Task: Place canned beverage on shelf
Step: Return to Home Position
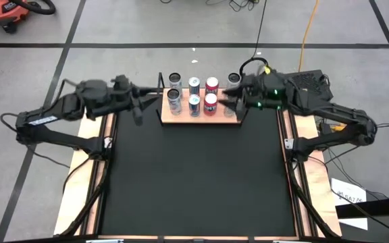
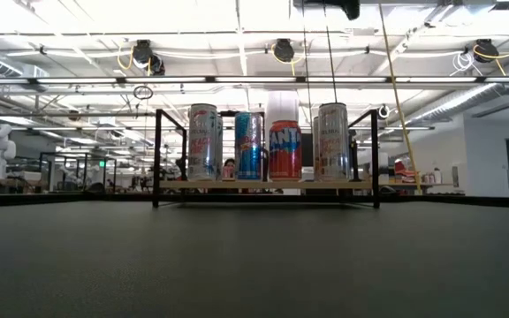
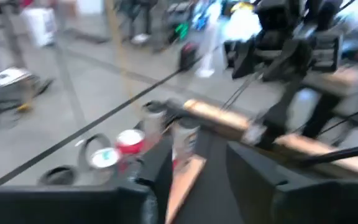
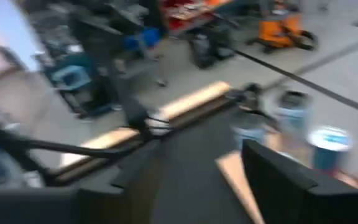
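The shelf (image 1: 201,119) is a light wooden board with black posts at the far middle of the black table. Several cans stand upright on it, grey (image 1: 174,99), blue (image 1: 194,102) and red (image 1: 210,101); the low view shows them abreast (image 2: 269,148). My left gripper (image 1: 150,100) hovers at the shelf's left end, open, with nothing between its fingers (image 3: 160,177). My right gripper (image 1: 227,98) hovers at the shelf's right end, also open and empty, its fingers (image 4: 272,177) apart. Both wrist views are blurred; cans (image 3: 129,142) (image 4: 291,112) show beyond the fingers.
The black table top (image 1: 194,175) stretches from the shelf to the near edge, with wooden side strips (image 1: 80,182) along its left and right. Cables (image 1: 329,152) lie by the right arm's base, and an orange vacuum (image 1: 9,13) stands on the floor beyond.
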Motion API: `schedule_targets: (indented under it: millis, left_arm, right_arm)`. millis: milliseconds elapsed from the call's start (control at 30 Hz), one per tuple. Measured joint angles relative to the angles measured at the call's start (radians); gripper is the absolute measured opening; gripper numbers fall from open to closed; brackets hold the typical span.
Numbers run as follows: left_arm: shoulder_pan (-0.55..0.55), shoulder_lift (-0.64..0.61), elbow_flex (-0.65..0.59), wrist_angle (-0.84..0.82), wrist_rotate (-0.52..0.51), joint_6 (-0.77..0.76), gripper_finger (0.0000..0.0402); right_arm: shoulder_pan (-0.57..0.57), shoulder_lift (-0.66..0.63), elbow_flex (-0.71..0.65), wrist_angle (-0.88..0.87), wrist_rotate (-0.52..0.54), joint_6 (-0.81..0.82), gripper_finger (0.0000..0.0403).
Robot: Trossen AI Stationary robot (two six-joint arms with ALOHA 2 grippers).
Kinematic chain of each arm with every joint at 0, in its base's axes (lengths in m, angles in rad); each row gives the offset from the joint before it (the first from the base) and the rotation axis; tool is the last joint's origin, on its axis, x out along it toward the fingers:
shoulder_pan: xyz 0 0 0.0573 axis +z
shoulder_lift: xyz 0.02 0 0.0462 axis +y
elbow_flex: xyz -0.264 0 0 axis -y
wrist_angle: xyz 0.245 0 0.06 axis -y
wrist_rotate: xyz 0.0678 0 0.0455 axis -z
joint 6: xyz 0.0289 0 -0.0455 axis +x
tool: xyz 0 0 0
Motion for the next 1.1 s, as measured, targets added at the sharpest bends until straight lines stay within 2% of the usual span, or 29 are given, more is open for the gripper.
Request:
schedule_targets:
  millis: [233, 400, 500, 600, 800, 933, 1100]
  left_arm:
    - [-0.134, -0.127, -0.336, 0.341, 0.021, -0.011, 0.0063]
    - [-0.215, -0.165, -0.458, 0.45, 0.033, -0.033, 0.002]
    - [-0.253, -0.221, -0.479, 0.428, -0.018, -0.009, 0.0003]
    - [-0.268, -0.302, -0.481, 0.397, -0.069, 0.018, 0.0005]
    - [-0.269, -0.453, -0.505, 0.314, -0.072, 0.018, 0.0001]
    - [-0.268, -0.514, -0.617, 0.334, -0.072, -0.029, 0.0]
    - [-0.269, -0.576, -0.781, 0.544, -0.069, -0.038, 0.0]
  right_arm:
    - [0.275, 0.037, 0.0, 0.096, 0.167, 0.003, 0.0086]
    - [0.388, 0.046, 0.0, 0.106, 0.258, -0.041, 0.0011]
    - [0.42, 0.011, -0.001, 0.076, 0.265, -0.066, 0.0007]
    - [0.427, -0.06, -0.001, 0.015, 0.305, -0.081, 0.0012]
    - [0.426, -0.229, -0.029, -0.025, 0.362, -0.133, 0.0003]
    - [0.419, -0.354, -0.179, 0.084, 0.364, -0.126, 0.0001]
    - [0.417, -0.492, -0.441, 0.239, 0.361, -0.053, 0.0]
